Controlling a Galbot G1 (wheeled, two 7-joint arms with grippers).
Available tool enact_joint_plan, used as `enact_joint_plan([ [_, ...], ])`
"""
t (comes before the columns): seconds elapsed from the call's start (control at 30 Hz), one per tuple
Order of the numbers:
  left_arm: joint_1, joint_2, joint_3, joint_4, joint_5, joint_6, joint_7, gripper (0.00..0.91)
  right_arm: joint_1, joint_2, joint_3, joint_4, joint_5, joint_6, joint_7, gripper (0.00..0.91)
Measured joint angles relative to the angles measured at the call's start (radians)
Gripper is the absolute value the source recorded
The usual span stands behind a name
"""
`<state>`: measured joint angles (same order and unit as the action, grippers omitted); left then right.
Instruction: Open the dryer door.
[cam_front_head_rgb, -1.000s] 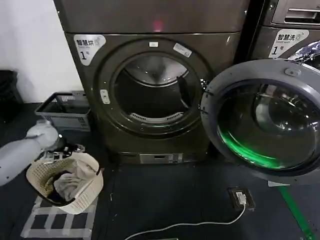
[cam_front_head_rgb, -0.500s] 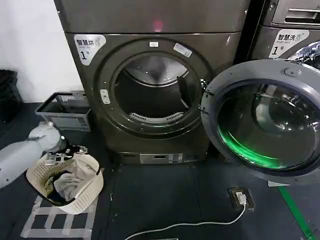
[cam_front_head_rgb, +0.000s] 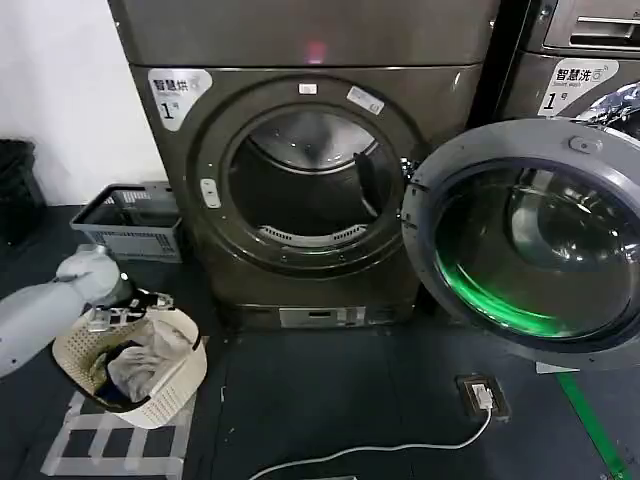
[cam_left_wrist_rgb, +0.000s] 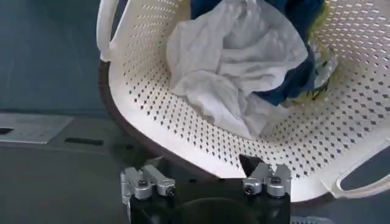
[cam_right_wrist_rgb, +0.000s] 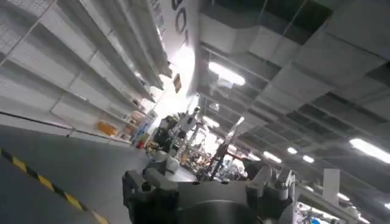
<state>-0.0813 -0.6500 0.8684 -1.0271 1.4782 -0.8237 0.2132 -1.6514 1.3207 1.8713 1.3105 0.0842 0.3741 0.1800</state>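
Note:
The brown dryer (cam_front_head_rgb: 305, 60) faces me with its round drum opening (cam_front_head_rgb: 305, 185) uncovered. Its dryer door (cam_front_head_rgb: 530, 240) is swung fully out to the right, and green light reflects in the glass. My left gripper (cam_front_head_rgb: 140, 303) hangs low at the left, at the rim of a cream laundry basket (cam_front_head_rgb: 170, 385). In the left wrist view the left gripper (cam_left_wrist_rgb: 206, 179) is open and holds nothing. The basket (cam_left_wrist_rgb: 183, 134) with white and blue clothes lies just beyond its fingertips. My right gripper (cam_right_wrist_rgb: 204, 182) points up at a ceiling, open and holding nothing.
A grey crate (cam_front_head_rgb: 130, 220) stands on the floor left of the dryer. A second machine (cam_front_head_rgb: 580, 60) is behind the open door. A power socket (cam_front_head_rgb: 482, 395) with a white cable lies on the floor at the front right. A green line (cam_front_head_rgb: 590, 420) and tape marks (cam_front_head_rgb: 110, 440) mark the floor.
The left arm has shifted only slightly over the basket. The dryer door has not moved.

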Motion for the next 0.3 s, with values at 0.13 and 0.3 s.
enact_joint_plan([
  [0.13,0.001,0.002,0.001,-0.005,0.000,0.000,0.001,0.907,0.000,0.000,0.000,-0.002,0.000,0.001,0.000,0.907],
  [0.3,0.006,0.009,0.001,-0.019,0.003,0.000,0.003,0.907,0.000,0.000,0.000,-0.002,0.000,0.003,0.000,0.907],
])
